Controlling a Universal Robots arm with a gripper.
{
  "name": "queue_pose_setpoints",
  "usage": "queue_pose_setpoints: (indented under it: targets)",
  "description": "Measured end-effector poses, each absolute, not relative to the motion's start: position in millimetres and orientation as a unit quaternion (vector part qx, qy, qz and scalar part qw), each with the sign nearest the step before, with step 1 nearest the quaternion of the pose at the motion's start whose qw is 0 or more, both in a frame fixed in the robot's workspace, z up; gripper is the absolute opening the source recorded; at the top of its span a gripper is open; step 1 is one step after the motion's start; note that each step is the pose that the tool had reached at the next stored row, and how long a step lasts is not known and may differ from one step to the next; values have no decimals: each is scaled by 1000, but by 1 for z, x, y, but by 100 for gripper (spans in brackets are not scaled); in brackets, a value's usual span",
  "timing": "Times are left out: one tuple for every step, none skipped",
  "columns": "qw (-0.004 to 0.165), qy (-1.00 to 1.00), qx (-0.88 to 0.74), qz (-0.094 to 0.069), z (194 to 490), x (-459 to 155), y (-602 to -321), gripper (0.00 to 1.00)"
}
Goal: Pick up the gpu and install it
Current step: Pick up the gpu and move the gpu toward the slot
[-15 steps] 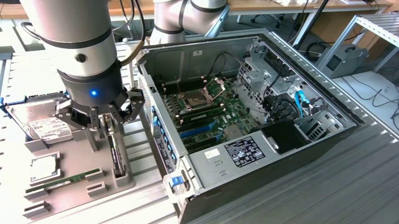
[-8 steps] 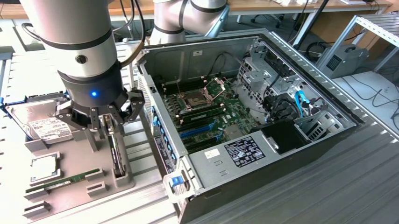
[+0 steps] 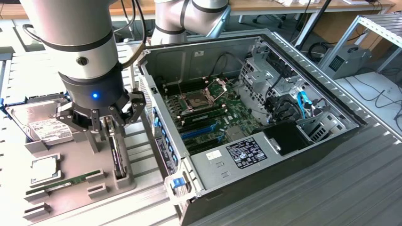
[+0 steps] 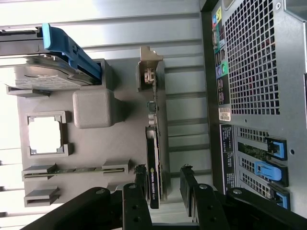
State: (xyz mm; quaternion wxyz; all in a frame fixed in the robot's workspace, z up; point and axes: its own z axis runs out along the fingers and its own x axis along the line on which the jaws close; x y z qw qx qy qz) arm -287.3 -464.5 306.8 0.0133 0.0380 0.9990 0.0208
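Gripper [image 3: 110, 125] first: how do we read its jaws?

We see them partly open and holding nothing. In the wrist view one finger [image 4: 140, 176] stands on each side of the gpu [image 4: 152, 165], at the end away from its silvery bracket [image 4: 149, 67]. We cannot tell whether either finger touches the card.

And where do we place the gpu itself?

We find it standing on its long edge in a slot of the grey holder [image 3: 75, 155], with the arm directly above it. The holder lies just beside the open computer case [image 3: 157, 61], on the exterior view's left.

What else do we see on that holder?

We count a hard drive [image 3: 47, 126] with a white label, a square processor [image 3: 45, 168] in its frame, and a narrow green memory stick [image 3: 63, 181], all on the side of the gpu away from the case.

And the case?

We see its motherboard [image 3: 213, 110] exposed. The wrist view shows blue clips [image 4: 266, 170] on its perforated rear panel.
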Motion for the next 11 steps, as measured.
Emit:
queue_pose_setpoints:
  targets:
    - [13, 999, 38, 21, 307, -287, -465, 42]
    - [13, 999, 38, 21, 306, -287, -465, 42]
    - [13, 999, 38, 21, 305, -287, -465, 42]
    - [13, 999, 38, 21, 305, -287, -465, 42]
    - [13, 999, 38, 21, 305, -287, -465, 42]
    - [13, 999, 38, 21, 305, -287, -465, 42]
    - [13, 999, 38, 21, 305, -287, -465, 42]
    - [13, 999, 38, 21, 304, -287, -465, 42]
    - [13, 999, 38, 21, 304, -287, -465, 42]
    - [13, 999, 38, 21, 304, -287, -465, 42]
    - [13, 999, 38, 21, 304, -287, -465, 42]
